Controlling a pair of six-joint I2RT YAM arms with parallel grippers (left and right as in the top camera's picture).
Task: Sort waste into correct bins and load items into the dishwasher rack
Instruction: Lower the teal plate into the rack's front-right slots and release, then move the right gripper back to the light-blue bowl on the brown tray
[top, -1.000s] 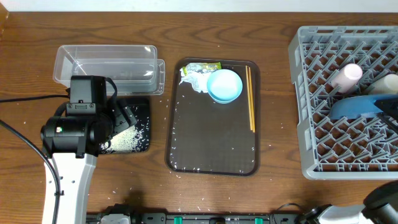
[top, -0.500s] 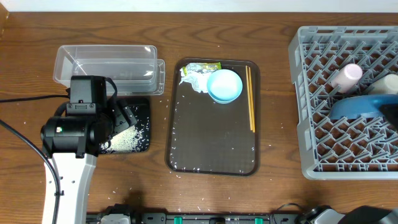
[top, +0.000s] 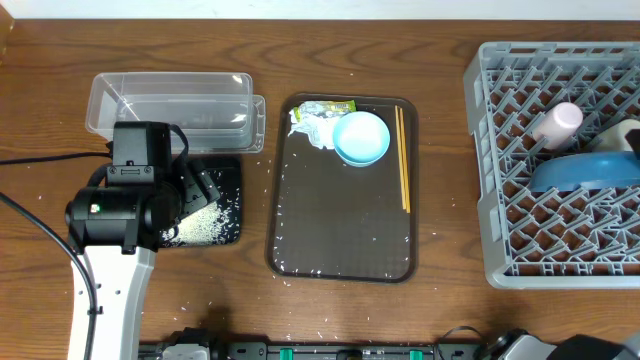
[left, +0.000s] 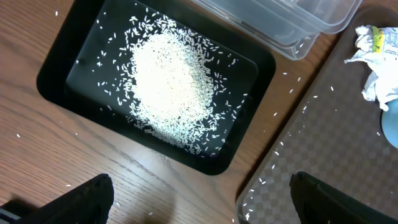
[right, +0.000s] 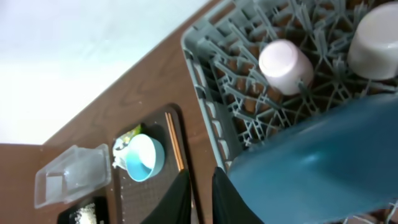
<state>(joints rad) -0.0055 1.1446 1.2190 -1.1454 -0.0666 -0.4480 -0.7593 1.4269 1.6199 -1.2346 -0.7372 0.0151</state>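
Well, the rice (left: 168, 87) sits in a heap in the black tray (left: 74, 74), right below the left end effector (left: 202, 186), whose fingers are spread wide with nothing in them. The right end effector (right: 200, 190) hangs by the edge of the rack (right: 208, 93), its fingers pressed nearly together and empty. It looks close to the big blue dish (right: 323, 162), which leans in the rack beside the pink cup (right: 283, 62). I think a bump there could knock the dish over. On the brown tray (top: 340, 230) the small bowl (top: 361, 137) touches the tissue (top: 312, 128), with the wrapper (top: 325, 107) just beside it, so a grab at one may drag another. The thin chopsticks (top: 402, 160) lie flat — they could slip out of a pinch.
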